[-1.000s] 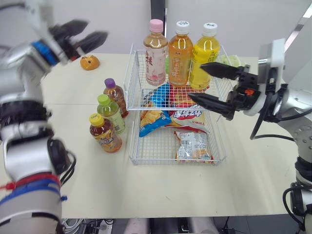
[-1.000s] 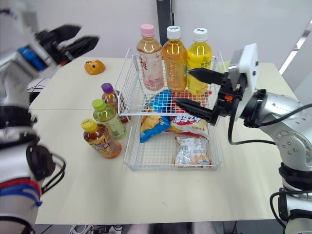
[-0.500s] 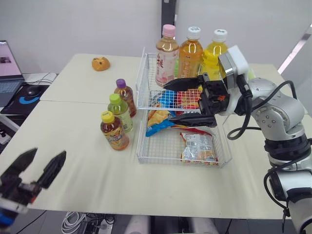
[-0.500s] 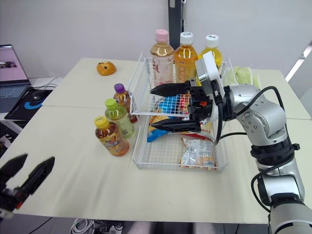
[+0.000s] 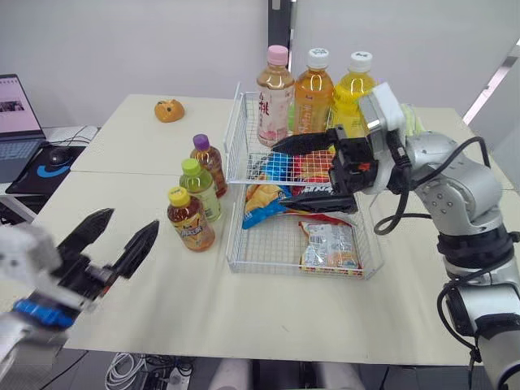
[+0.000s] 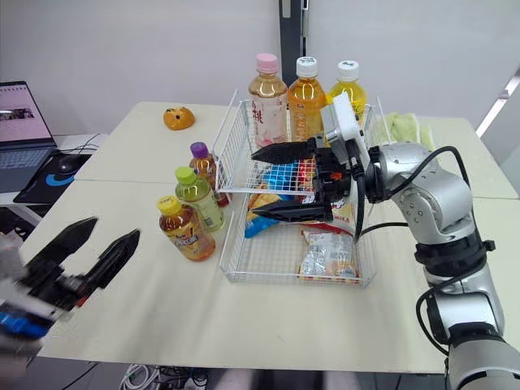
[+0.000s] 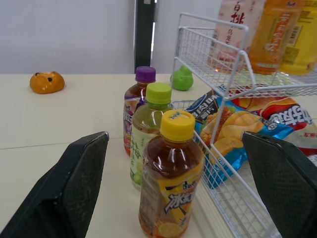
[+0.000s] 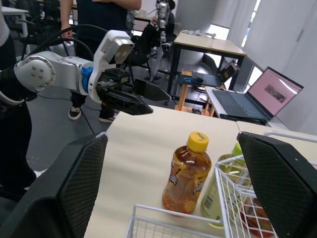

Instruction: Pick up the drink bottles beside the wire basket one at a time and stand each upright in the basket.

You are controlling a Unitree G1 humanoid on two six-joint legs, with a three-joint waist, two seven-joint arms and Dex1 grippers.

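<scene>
Bottles wait in a tight row at the 9 o'clock side of the white wire basket. The yellow-capped amber tea bottle is nearest, with the green-capped pale bottle and the purple-capped dark bottle behind it. All three stand upright and just beside the mesh wall.

The left gripper sits at about 8 o'clock from the yellow-capped bottle. Its black fingers are spread wide and aimed along the row, probably lining up a grab on that nearest bottle. The right gripper hangs above the basket's middle, released and holding nothing. It seems parked there, clear of the left arm's path.

Compared with half a second earlier, the left gripper has come in from the table's near corner and moved closer to the bottles. The right gripper and all three bottles are where they were.
</scene>
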